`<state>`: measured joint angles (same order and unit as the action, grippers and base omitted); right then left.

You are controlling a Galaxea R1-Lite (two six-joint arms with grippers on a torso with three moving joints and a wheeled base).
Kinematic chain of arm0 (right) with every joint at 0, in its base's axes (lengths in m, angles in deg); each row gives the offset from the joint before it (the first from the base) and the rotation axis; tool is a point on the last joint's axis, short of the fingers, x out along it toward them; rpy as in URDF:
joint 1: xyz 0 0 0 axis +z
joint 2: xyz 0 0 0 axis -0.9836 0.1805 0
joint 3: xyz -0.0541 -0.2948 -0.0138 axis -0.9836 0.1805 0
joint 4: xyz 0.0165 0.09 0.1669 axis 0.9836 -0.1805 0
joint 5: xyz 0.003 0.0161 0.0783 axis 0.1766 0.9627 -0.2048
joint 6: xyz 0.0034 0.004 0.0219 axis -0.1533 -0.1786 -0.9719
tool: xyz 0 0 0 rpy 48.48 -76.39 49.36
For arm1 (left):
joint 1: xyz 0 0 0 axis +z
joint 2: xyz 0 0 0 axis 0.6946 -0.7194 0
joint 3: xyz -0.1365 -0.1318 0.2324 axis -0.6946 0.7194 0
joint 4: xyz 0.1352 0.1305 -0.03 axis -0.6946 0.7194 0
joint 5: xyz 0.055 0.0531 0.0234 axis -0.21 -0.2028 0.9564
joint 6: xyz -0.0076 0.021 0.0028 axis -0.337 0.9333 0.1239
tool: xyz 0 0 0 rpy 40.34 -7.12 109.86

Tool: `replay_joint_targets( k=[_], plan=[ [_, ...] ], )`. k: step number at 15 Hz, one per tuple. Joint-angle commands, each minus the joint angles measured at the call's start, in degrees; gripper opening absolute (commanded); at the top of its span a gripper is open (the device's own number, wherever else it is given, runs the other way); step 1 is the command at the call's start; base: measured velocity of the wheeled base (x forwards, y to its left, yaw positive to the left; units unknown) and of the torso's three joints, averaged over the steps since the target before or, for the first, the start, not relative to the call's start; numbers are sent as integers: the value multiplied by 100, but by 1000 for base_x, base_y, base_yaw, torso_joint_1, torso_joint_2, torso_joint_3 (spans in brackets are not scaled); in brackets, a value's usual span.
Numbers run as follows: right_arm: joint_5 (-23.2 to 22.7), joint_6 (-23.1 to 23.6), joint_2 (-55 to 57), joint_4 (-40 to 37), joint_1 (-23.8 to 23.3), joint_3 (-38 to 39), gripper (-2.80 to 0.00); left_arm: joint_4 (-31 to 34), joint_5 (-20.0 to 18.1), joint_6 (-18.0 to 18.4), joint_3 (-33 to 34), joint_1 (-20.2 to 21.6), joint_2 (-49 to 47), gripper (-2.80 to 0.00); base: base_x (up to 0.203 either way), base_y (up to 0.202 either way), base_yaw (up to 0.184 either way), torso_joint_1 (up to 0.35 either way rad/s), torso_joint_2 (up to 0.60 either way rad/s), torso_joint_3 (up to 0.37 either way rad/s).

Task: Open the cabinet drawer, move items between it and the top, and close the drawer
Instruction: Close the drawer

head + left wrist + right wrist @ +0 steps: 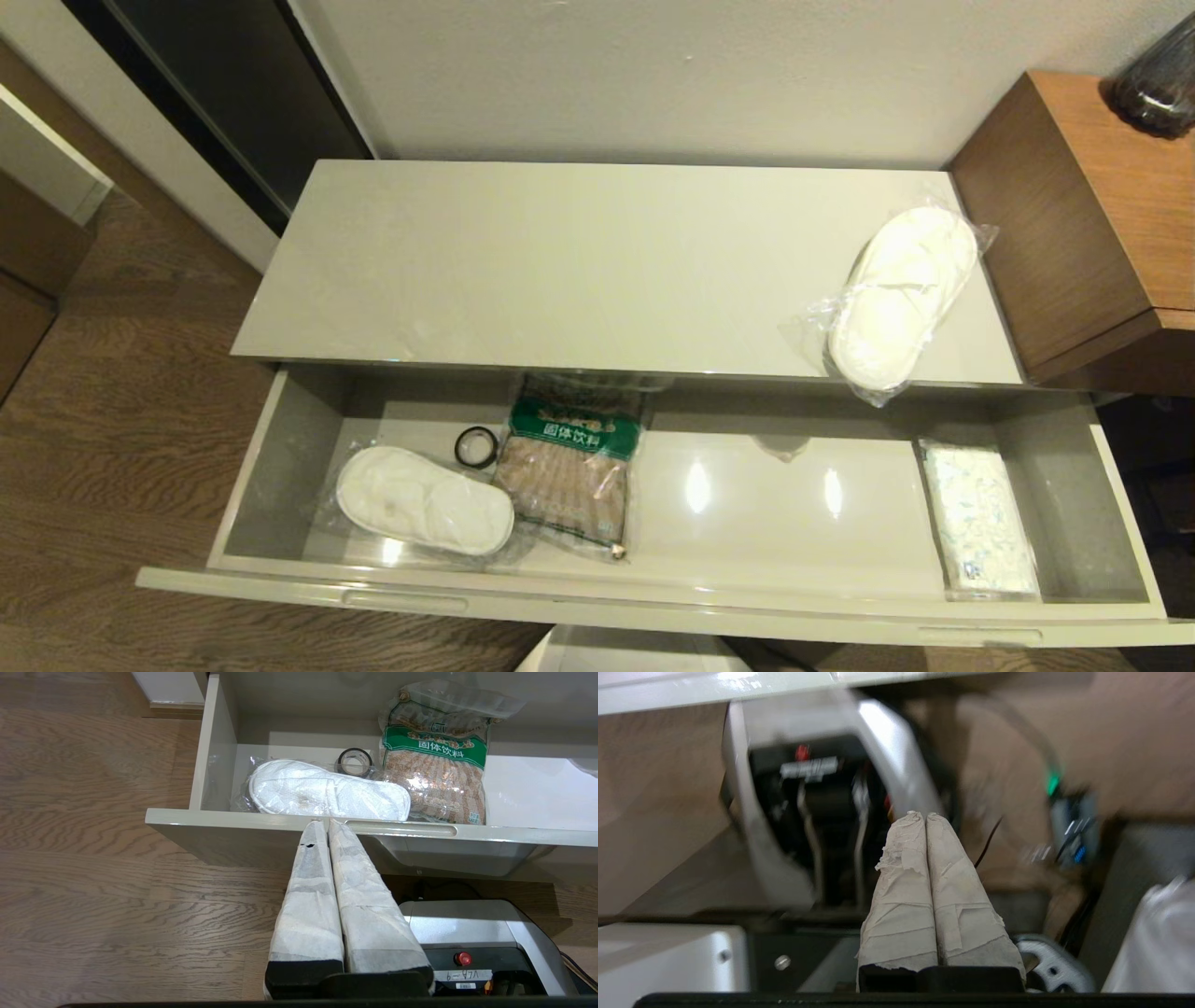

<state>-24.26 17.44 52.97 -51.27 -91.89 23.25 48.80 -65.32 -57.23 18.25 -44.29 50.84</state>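
We see the low cabinet with its glossy cream top point(560, 261) against the wall, and beneath it the drawer point(280, 448) pulled fully out toward us. To the right stands a brown wooden unit point(1074, 215), just beside the cabinet. On the top, near its right end, lies one bagged pair of white slippers point(901, 294), angled, with the plastic reaching over the front edge. Inside the drawer, toward the left, rests the second bagged slipper pair point(425, 499); just beside it on the right is a brown bag with a green label point(574, 457), and the small black tape roll point(476, 446) sits between the two, toward the back. At the drawer's right end lies the flat white packet point(978, 518), well apart from the others. Our left gripper point(324, 822) hangs below and in front of the drawer's front panel, fingers pressed together on nothing, tips near the handle slot point(402, 829). Our right gripper point(923, 815) is down low by the robot's base, its taped fingers likewise closed and empty.
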Motion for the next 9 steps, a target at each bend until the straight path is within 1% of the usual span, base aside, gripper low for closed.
replay_joint_targets(
  k=[1,3,6,7,8,9],
  plan=[
    [-48,-163,1342,61,4,-177,-280,-2,-1,-6,1,3,-7,-280,0,0,0,0,0,0],
    [-68,-289,2014,143,45,-316,-280,-2,-1,-6,1,1,-7,-280,0,0,0,0,0,0],
    [-65,-413,3119,194,429,-517,-280,-2,-1,-6,10,-6,-7,-280,0,0,0,0,0,0],
    [-54,-586,3439,198,596,-647,-280,-2,-1,-6,1,-6,-7,-280,0,0,0,0,0,0],
    [-27,-932,3727,195,766,-837,-280,-2,-1,-6,1,1,-7,-280,0,0,0,0,0,0],
    [100,-1297,4072,197,977,-973,-280,-2,-1,-3,1,-6,-7,-280,0,0,0,0,0,0]
  ],
)
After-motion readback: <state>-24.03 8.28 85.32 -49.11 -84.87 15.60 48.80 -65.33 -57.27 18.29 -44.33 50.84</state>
